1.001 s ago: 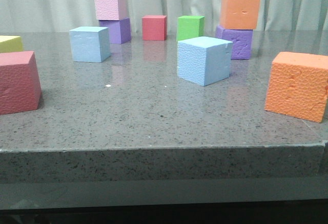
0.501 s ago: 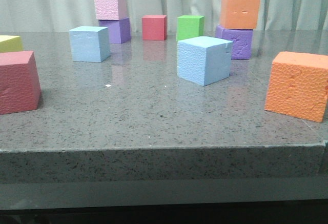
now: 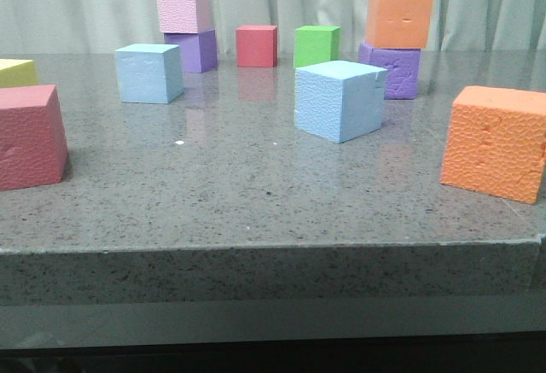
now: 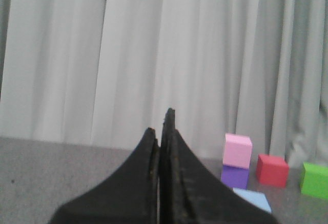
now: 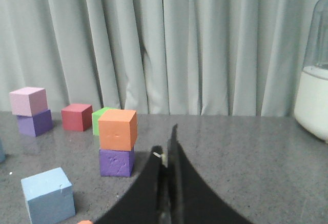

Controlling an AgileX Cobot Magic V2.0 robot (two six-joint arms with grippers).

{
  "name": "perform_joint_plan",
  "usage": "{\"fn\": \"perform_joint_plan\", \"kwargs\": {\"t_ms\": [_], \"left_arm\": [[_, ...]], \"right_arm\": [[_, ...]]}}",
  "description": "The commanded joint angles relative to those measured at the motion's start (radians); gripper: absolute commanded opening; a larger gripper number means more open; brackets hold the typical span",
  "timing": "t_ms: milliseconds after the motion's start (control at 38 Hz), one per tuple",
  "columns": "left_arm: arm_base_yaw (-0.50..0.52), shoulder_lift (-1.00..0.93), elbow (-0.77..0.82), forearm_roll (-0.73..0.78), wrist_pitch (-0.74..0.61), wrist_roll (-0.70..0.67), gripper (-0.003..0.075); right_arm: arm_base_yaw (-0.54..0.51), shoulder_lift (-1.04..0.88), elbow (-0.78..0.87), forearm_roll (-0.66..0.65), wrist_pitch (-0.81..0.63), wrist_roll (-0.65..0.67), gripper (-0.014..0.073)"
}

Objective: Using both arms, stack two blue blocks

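Left gripper (image 4: 163,131) clenched, fingers pressed together, grasping nothing, raised above worktop (image 3: 256,194). Smoother blue block (image 3: 149,72) stood toward worktop's far left, just in front of pink-on-purple stack (image 3: 189,30). Pebbly blue block (image 3: 339,100) sat mid-worktop, right of centre, well apart from first. Right gripper (image 5: 166,152) likewise clenched, empty, above worktop.

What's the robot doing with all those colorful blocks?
Nothing is being held yet. The two blue blocks, one on the left and one nearer the middle, sit apart on the gray table. The left end effector and the right end effector are both shut and empty.
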Motion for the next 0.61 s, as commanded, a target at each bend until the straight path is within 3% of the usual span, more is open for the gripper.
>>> {"fn": "perform_joint_plan", "kwargs": {"t_ms": [0, 158, 580], "left_arm": [[0.001, 0.121, -0.123, 0.015, 0.080, 0.003, -0.0020], [0.001, 0.265, -0.222, 0.020, 0.195, 0.003, -0.0020], [0.001, 0.362, -0.233, 0.020, 0.112, 0.003, -0.0020]], "right_arm": [[-0.006, 0.118, -0.120, 0.005, 0.042, 0.001, -0.0070], [-0.006, 0.275, -0.234, 0.005, 0.157, 0.001, -0.0070], [-0.006, 0.344, -0.262, 0.012, 0.161, 0.001, -0.0071]]}}
